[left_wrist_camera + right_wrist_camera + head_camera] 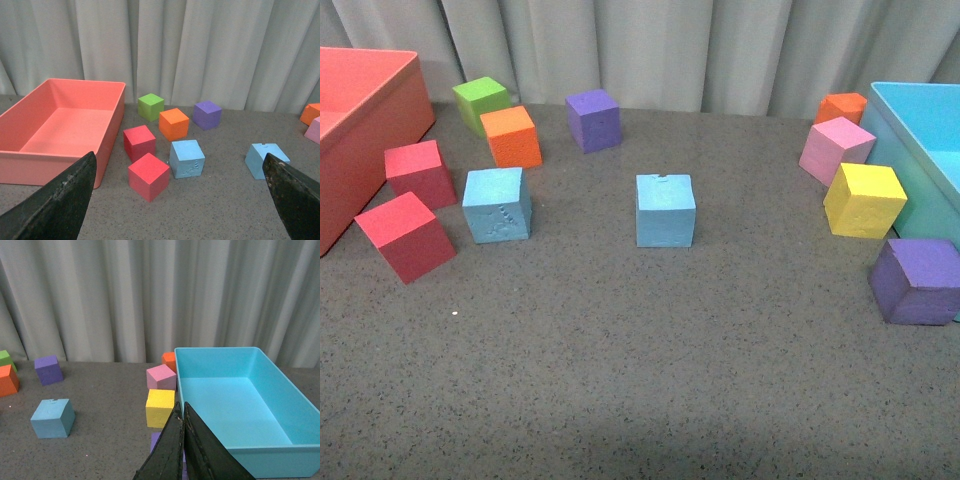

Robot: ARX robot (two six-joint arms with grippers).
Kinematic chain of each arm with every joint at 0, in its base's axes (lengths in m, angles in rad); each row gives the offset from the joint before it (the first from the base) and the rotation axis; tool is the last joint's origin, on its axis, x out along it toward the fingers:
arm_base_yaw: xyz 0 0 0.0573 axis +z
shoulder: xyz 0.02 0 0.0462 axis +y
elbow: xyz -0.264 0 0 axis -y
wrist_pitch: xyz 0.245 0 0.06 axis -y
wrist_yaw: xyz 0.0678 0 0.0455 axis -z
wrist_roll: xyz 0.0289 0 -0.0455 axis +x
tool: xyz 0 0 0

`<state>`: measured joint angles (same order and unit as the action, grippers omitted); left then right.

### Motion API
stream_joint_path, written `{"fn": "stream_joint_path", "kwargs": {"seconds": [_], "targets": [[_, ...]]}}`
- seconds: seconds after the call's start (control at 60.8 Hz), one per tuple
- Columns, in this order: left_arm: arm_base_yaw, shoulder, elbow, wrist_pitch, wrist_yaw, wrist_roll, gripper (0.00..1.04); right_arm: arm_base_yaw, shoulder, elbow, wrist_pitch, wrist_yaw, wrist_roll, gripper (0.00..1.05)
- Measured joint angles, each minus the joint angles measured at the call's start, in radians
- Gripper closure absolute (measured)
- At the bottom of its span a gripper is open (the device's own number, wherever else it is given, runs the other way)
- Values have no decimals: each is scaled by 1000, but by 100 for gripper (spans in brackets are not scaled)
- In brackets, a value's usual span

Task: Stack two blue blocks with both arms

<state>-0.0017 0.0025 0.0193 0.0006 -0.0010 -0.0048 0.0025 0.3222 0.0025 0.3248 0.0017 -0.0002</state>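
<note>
Two sky-blue cubes rest on the grey table. One blue cube [497,204] with embossed marks on its front face sits left of centre, beside two red cubes; it also shows in the left wrist view [186,158]. The other blue cube [665,210] sits near the middle, alone; it also shows in the left wrist view [265,159] and in the right wrist view [52,418]. Neither arm shows in the front view. My left gripper [180,200] is open and empty, well back from the cubes. My right gripper [181,412] is shut and empty, well back from the turquoise bin's edge.
A red bin [360,130] stands far left; a turquoise bin [920,150] far right. Red cubes [405,236] [419,173], orange [511,136], green [481,101] and purple [593,119] cubes lie at left-back. Orange [842,106], pink [835,150], yellow [863,199] and purple [915,281] cubes line the turquoise bin.
</note>
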Motion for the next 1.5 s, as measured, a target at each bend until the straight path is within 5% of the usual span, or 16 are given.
{"fn": "stream_joint_path", "kwargs": {"seconds": [0.724,1.118,1.233,1.496], "targets": [[0,0,0,0,0,0,7,0,-317,0,-323,-3,0,104],[0,0,0,0,0,0,7,0,-319,0,-323,-3,0,29],[-20,167,48,-105,-106,-125,7,0,-319,0,-323,-3,0,9],[-91,918,219,416,-108,-216,7,0,-319,0,-323,-3,0,10]]}}
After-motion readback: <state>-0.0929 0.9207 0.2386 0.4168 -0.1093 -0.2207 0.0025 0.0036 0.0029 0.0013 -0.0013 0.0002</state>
